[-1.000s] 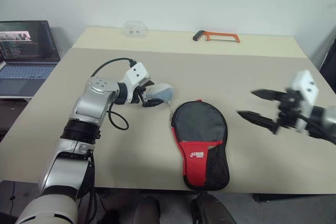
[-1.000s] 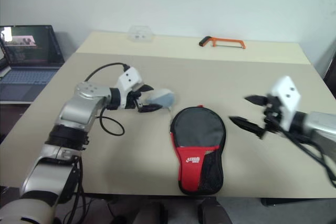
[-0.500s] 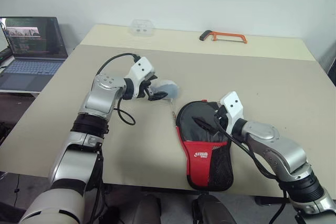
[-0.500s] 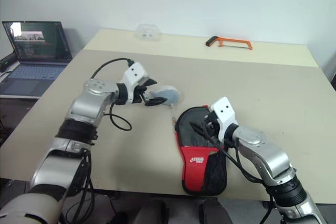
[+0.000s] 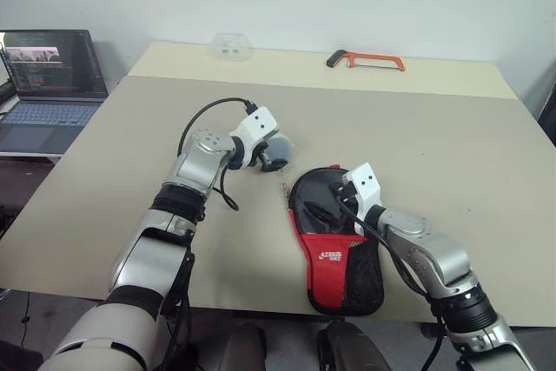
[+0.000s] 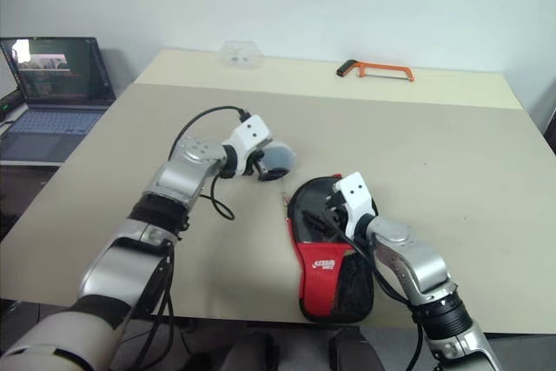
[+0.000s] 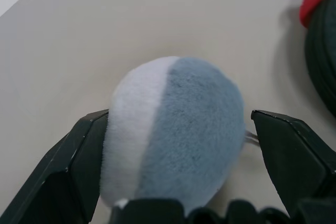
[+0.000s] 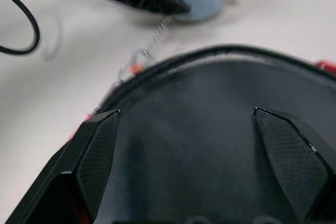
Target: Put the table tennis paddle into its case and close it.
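Down swings the right gripper [image 5: 334, 204] onto the case [image 5: 336, 241], jaws wide and empty; left gripper [image 7: 178, 145], wide, straddles the plush ball [image 7: 176, 135] beside it.

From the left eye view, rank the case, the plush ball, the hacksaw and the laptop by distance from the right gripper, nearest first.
1. Case: directly under the right gripper.
2. Plush ball: just left, between the left gripper's fingers.
3. Hacksaw: table's far edge.
4. Laptop: far left, off the table.
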